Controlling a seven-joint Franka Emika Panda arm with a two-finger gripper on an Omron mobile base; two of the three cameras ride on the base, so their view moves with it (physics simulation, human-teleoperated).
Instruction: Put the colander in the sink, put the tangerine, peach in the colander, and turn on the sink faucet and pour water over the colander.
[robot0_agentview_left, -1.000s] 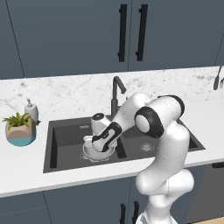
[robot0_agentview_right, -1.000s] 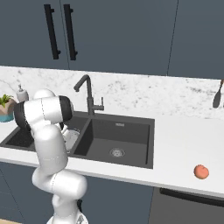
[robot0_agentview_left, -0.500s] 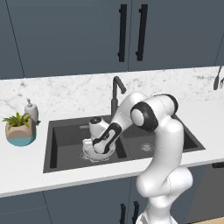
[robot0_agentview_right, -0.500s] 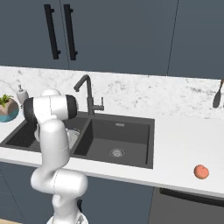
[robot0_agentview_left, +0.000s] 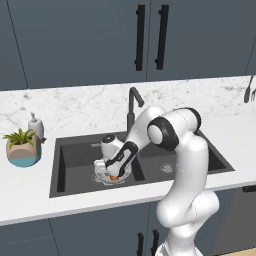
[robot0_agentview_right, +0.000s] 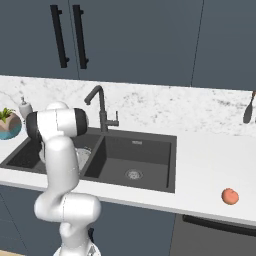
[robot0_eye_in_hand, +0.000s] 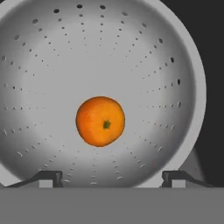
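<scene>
The sink (robot0_agentview_left: 70, 150) is set into the desk (robot0_agentview_right: 200, 160), with the sink faucet (robot0_agentview_left: 133, 102) standing behind it at the divider between the two basins. The colander (robot0_eye_in_hand: 39, 65) sits in the left basin, and the tangerine (robot0_eye_in_hand: 100, 121) lies inside it, near the middle of its bottom. The tool (robot0_eye_in_hand: 111, 178) hangs over the colander, fingertips apart well above the tangerine, not touching it. The peach (robot0_agentview_right: 230, 196) lies on the desk well to the right of the sink, near the front edge. A plant pot (robot0_agentview_left: 22, 152) and a soap dispenser (robot0_agentview_left: 35, 126) stand on the desk left of the sink, the dispenser behind the pot.
</scene>
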